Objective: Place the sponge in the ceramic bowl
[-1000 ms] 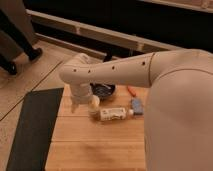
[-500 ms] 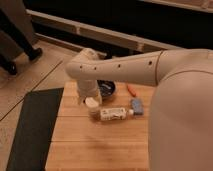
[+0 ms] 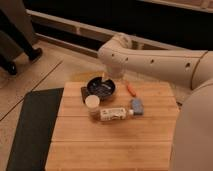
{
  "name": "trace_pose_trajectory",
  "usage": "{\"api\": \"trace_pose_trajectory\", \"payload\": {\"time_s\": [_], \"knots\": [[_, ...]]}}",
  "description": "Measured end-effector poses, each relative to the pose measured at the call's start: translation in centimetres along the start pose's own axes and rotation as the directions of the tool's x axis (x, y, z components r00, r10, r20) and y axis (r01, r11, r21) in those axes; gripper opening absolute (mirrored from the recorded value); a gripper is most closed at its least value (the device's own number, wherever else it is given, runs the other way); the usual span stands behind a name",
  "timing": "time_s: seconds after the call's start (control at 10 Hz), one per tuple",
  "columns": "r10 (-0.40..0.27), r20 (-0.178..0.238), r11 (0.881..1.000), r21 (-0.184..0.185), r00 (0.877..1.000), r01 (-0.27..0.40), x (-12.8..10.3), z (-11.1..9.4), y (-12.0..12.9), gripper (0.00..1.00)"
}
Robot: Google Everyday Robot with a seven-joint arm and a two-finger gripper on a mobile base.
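Gripper (image 3: 104, 76) higher, over one bowl (image 3: 91, 89)

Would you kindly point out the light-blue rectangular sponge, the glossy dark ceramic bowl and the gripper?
light-blue rectangular sponge (image 3: 136, 105), camera view: top face.
glossy dark ceramic bowl (image 3: 91, 90), camera view: left inner wall.
gripper (image 3: 103, 77), camera view: tip above bowl's far rim.

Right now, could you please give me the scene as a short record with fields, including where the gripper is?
sponge: on the wooden table, right of the bowl, at the bottle's cap end
ceramic bowl: far middle of the table, no sponge inside
gripper: mostly hidden under the arm's bend, above the bowl's far rim
white bottle: lying on its side, nearer than the bowl
jar: upright, left of the bottle
task: not yet done
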Motion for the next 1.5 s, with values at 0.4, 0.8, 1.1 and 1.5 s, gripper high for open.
{"api": "trace_pose_trajectory", "payload": {"time_s": [0.4, 0.8, 1.1, 1.5], "knots": [[0.106, 0.003, 0.994, 0.019, 0.994, -0.106, -1.9, 0.0, -7.8, 0.65], [0.178, -0.045, 0.984, -0.014, 0.983, -0.179, -3.0, 2.6, -12.9, 0.65], [0.189, -0.094, 0.981, -0.027, 0.977, -0.193, -2.7, 5.2, -13.7, 0.65], [0.187, -0.088, 0.981, -0.027, 0.978, -0.190, -2.8, 5.0, -13.8, 0.65]]}}
